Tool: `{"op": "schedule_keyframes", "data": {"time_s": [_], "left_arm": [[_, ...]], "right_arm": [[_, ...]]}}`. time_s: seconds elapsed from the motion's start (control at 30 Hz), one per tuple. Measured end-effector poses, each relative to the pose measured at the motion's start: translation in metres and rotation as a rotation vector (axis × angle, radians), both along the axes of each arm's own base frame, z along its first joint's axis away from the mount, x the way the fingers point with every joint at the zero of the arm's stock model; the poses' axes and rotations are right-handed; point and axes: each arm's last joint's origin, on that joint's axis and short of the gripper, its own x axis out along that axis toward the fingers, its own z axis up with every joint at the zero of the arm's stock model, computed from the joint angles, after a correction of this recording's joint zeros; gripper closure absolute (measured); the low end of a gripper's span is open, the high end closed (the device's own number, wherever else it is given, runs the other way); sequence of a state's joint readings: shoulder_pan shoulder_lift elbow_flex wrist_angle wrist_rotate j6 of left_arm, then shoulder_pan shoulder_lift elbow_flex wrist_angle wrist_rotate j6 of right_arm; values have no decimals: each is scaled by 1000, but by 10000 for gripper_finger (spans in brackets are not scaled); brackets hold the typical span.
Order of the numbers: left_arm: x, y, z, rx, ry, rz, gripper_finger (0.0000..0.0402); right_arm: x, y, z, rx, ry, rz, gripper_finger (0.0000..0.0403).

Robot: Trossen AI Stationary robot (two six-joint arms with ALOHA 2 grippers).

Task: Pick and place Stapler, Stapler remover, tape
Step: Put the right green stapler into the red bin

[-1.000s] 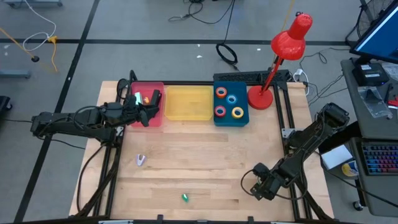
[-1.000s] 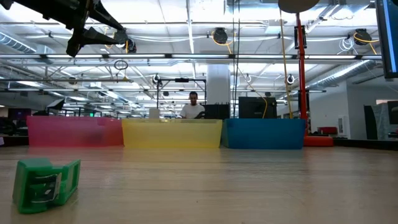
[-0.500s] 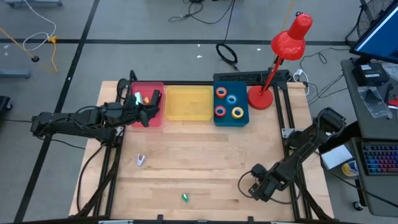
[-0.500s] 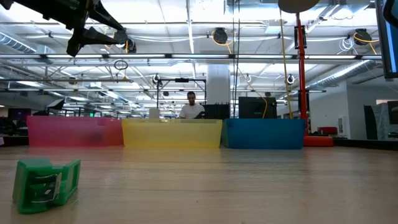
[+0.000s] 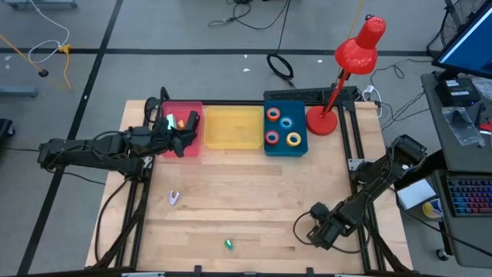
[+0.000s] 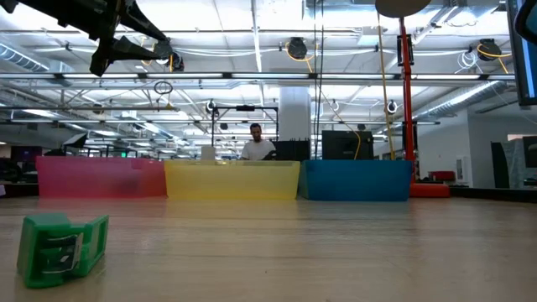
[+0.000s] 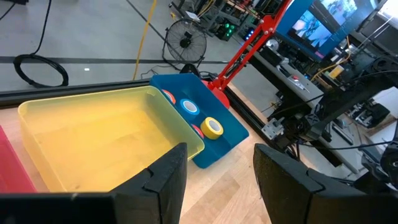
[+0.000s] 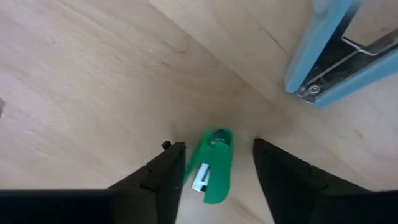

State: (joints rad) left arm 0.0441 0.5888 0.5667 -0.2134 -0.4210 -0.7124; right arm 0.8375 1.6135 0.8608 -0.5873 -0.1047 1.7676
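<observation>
I am aiming my right gripper (image 5: 306,229) across the near right part of the table (image 5: 254,192), its fingers apart with a green piece between them. The green remover (image 8: 212,167), as I take it to be, is lying flat on the wood right at its fingertips, showing centred in the gap in the right wrist view. That is the piece I am going for.

To do it well, I am thinking of three things. I am keeping the remover centred between the fingers on the way in. It is lying at a slant to them, so I am planning a wrist turn to bring the pads onto its long sides. It is also low and light, so I am wanting the tips right down near the wood before closing, or it may skid away.

My left gripper (image 5: 188,132) is waiting over the red bin (image 5: 192,106), fingers apart and empty. The tape (image 5: 293,139) is sitting in the blue bin (image 5: 302,108), all four rolls. A pale piece (image 5: 174,198) is lying loose farther left.
</observation>
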Motion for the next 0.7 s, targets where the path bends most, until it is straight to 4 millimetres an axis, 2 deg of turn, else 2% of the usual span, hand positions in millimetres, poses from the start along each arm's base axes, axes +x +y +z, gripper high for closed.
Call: {"op": "schedule_keyframes", "data": {"time_s": [0.23,0.43,0.7], "left_arm": [[0,0,0,0,0,0,218],[0,0,0,0,0,0,218],[1,-1,1,-16,-13,-40,218]], "right_arm": [[-1,-2,1,-9,12,-12,295],[-2,-9,11,-19,-23,-23,353],[3,-11,29,43,-148,-48,355]]}}
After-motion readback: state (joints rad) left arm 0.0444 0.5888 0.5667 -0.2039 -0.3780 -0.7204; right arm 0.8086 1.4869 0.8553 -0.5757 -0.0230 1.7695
